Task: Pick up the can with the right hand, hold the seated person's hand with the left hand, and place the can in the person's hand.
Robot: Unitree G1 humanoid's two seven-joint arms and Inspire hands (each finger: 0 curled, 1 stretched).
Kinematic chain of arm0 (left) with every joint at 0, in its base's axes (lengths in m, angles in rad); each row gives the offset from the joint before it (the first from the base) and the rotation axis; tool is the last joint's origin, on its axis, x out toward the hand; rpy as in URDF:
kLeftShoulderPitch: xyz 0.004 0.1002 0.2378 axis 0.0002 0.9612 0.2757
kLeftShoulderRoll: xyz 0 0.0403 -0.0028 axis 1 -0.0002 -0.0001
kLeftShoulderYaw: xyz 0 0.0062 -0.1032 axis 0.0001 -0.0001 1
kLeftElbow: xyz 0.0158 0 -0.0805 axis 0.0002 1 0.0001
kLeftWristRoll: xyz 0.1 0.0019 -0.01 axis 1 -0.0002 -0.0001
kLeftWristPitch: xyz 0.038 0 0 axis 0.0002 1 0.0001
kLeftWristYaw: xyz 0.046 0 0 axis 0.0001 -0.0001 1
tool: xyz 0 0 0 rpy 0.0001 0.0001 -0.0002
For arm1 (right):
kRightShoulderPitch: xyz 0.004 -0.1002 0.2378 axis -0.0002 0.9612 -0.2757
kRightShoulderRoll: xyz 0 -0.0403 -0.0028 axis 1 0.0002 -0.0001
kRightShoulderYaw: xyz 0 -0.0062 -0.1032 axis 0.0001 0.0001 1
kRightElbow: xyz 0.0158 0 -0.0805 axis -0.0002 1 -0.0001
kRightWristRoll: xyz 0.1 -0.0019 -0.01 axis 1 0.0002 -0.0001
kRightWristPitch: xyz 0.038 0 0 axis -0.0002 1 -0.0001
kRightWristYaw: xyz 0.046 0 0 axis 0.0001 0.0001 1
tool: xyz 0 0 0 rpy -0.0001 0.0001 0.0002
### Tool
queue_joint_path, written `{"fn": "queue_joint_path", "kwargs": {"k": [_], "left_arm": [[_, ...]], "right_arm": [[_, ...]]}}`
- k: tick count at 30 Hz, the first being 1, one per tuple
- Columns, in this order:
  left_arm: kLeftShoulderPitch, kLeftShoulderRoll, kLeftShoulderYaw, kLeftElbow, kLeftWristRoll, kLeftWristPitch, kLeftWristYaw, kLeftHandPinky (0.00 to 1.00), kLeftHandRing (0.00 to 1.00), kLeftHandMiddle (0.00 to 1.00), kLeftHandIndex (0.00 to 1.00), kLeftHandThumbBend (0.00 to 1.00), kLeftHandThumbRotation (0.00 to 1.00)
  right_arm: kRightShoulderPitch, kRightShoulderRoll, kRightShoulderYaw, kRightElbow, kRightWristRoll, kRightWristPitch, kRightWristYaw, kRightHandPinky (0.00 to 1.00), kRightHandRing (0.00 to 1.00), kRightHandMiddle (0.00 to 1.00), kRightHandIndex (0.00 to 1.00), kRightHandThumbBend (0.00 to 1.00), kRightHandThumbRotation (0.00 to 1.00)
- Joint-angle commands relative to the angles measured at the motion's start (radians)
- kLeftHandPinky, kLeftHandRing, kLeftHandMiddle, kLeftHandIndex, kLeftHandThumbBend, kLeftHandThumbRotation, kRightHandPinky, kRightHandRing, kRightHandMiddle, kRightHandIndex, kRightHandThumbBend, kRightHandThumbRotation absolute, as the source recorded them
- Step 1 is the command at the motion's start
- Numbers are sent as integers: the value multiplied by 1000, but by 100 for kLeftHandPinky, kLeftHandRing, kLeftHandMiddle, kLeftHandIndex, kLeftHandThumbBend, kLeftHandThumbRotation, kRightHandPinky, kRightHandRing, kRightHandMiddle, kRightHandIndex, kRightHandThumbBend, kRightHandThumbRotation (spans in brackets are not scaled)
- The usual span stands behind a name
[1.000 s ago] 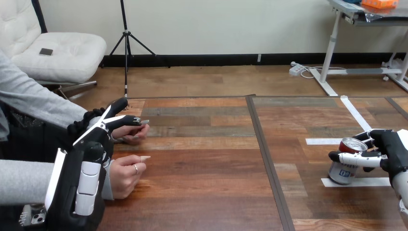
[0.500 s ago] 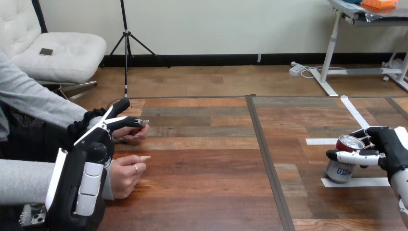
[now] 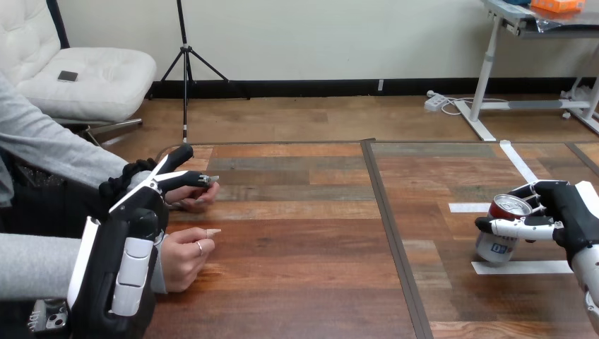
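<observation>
The right hand [image 3: 566,212] is at the table's [image 3: 304,240] right edge, fingers and thumb curled round the can [image 3: 492,246]. The thumb crosses the can's front just under the rim, and the other fingers wrap round behind it. The can sits at the hand's left, tilted, its open-looking silver top leaning toward the palm. Its base is just above a white tape strip [image 3: 526,267] that runs under the hand. Whether the base touches the table I cannot tell.

The left hand [image 3: 150,189] is well apart from the right one, at the table's left edge. Its fingers are stretched out and spread wide, one raised and the others pointing right. The person's far hand [image 3: 192,195] lies just under those fingertips, fingers loosely bent. I cannot tell if the two touch, and nothing is curled round it. The person's near hand [image 3: 184,256] rests on the table beside the left wrist, loosely closed.
</observation>
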Motion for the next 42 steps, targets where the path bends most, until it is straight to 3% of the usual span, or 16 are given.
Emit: {"fn": "queue_joint_path", "kwargs": {"k": [1,15,25,28,29,34,37,42], "left_arm": [[-54,1,5,3,-14,-23,-8,100,96,89,63,67,94],[-58,-3,9,12,-17,-29,-9,100,96,89,63,65,93],[-49,-5,11,-16,14,0,27,99,92,85,61,66,84],[-54,-5,15,-9,31,-10,40,90,89,83,60,66,79],[-55,-5,16,-7,35,-13,44,81,86,81,60,66,76],[-58,6,22,-2,59,-8,64,63,81,77,60,68,70],[-61,10,26,3,75,-10,76,56,78,75,61,70,67],[-70,23,42,26,132,-38,104,52,74,73,62,73,64]], "right_arm": [[-60,-24,-9,-25,11,-46,-1,36,40,44,45,81,0],[-62,-27,-11,-34,15,-88,15,34,38,43,44,82,0],[-61,-31,-13,-36,17,-127,29,31,36,42,44,83,0],[-63,-29,-21,-36,29,-128,45,32,37,43,44,82,0],[-64,-29,-23,-36,32,-128,49,33,37,43,44,81,0],[-64,-30,-24,-39,35,-140,58,35,38,43,44,80,0],[-64,-32,-19,-44,28,-143,53,34,37,43,44,81,0],[-66,-34,-15,-52,23,-144,51,32,36,42,44,82,0]]}}
